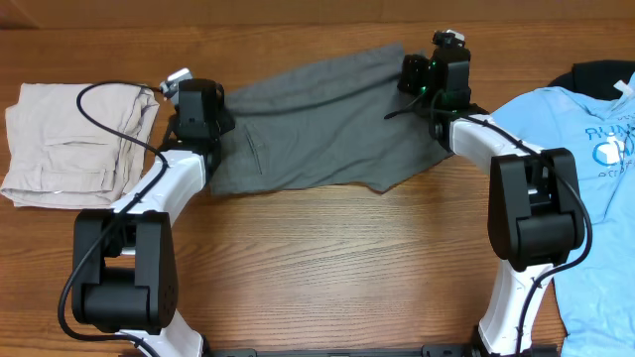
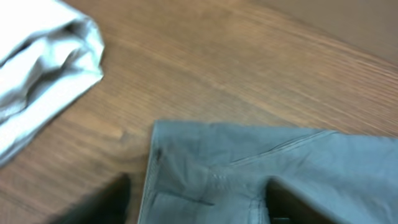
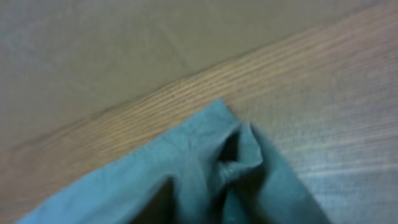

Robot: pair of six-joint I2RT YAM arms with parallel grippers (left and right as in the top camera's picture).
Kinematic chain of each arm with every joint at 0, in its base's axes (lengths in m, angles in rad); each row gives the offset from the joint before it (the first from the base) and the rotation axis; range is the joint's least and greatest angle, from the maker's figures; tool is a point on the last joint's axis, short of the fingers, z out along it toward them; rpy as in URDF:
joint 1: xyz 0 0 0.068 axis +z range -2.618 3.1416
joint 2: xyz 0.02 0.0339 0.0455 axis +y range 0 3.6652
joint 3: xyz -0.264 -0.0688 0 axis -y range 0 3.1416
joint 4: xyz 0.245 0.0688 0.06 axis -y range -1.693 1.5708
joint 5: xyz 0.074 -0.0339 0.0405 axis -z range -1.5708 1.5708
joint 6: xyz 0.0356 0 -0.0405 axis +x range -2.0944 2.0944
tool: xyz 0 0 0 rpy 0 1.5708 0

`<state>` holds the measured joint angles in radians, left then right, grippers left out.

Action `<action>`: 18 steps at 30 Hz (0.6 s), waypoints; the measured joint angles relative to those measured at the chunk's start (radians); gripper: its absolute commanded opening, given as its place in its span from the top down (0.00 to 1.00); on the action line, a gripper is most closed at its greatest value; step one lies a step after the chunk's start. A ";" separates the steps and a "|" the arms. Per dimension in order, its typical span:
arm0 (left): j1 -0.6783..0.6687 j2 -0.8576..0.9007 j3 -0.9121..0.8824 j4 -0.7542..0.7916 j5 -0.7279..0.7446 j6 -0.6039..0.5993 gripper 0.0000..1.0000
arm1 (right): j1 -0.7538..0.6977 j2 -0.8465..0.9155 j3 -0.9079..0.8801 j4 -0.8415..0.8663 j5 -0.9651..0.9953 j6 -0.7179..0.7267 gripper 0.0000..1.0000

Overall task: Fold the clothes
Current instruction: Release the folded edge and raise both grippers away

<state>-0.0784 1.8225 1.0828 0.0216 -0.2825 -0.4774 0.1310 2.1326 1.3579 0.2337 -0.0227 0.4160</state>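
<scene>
The clothes, grey shorts (image 1: pixel 317 124), lie spread across the far middle of the table. My left gripper (image 1: pixel 206 117) is at their left edge. In the left wrist view its dark fingers (image 2: pixel 106 202) stand wide apart, open, with the shorts' corner and waistband (image 2: pixel 249 168) lying flat between them. My right gripper (image 1: pixel 422 77) is at the shorts' far right corner. In the right wrist view (image 3: pixel 205 199) its jaws are apart, and a bunched ridge of grey cloth (image 3: pixel 233 168) stands up between them.
Folded beige shorts (image 1: pixel 69 144) lie at the left, close to the left arm. A light blue T-shirt (image 1: pixel 585 149) lies at the right with a black garment (image 1: pixel 605 71) behind it. Bare wood table (image 1: pixel 327 258) fills the front.
</scene>
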 measured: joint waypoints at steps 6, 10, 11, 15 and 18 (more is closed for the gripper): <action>0.000 0.000 0.170 -0.274 0.065 0.142 0.09 | -0.006 -0.002 0.001 0.047 0.000 -0.002 0.18; 0.000 -0.001 0.336 -0.481 0.149 0.173 0.65 | -0.016 -0.063 0.002 -0.097 -0.051 -0.004 0.03; 0.000 -0.001 0.375 -0.536 0.187 0.178 0.77 | -0.020 -0.095 0.002 -0.164 -0.068 -0.004 0.08; -0.003 -0.014 0.433 -0.657 0.297 0.180 0.94 | -0.026 -0.238 0.005 -0.420 -0.090 -0.003 0.96; -0.007 -0.014 0.430 -0.706 0.336 0.170 0.95 | -0.033 -0.300 0.013 -0.547 -0.100 -0.019 0.96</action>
<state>-0.0856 1.8080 1.5127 -0.6846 0.0532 -0.3077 0.0982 1.8324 1.3712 -0.3134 -0.1226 0.3965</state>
